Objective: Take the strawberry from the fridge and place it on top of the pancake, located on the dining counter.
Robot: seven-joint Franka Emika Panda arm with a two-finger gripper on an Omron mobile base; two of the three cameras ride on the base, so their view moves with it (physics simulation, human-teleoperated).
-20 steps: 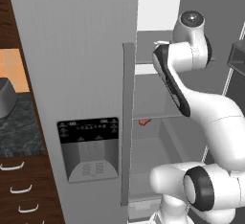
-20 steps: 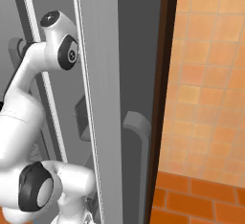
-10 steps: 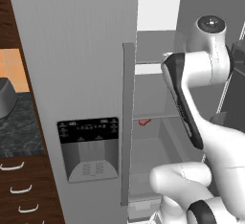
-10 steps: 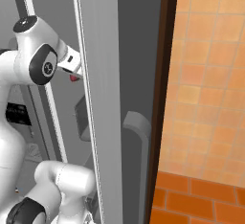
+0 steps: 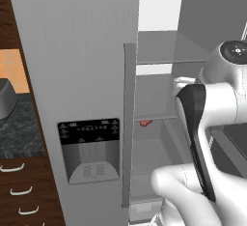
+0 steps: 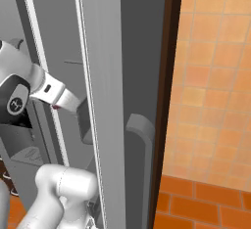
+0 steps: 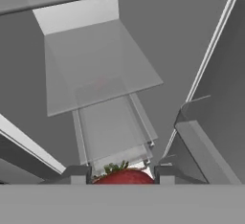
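Left base view: fridge (image 5: pixel 91 75), smooth grey door, long handle edge; small red item below a shelf (image 5: pixel 154 119).
Hand view: tool (image 7: pixel 123 175) pinching a glossy red strawberry (image 7: pixel 125 177); open shelves below.

Tall grey two-door fridge (image 5: pixel 87 51) is standing with one door open, showing pale grey translucent shelves (image 5: pixel 166 46) stacked inside. Below the middle shelf (image 5: pixel 161 118) is one small red item (image 5: pixel 144 122) near the back, too small to identify.
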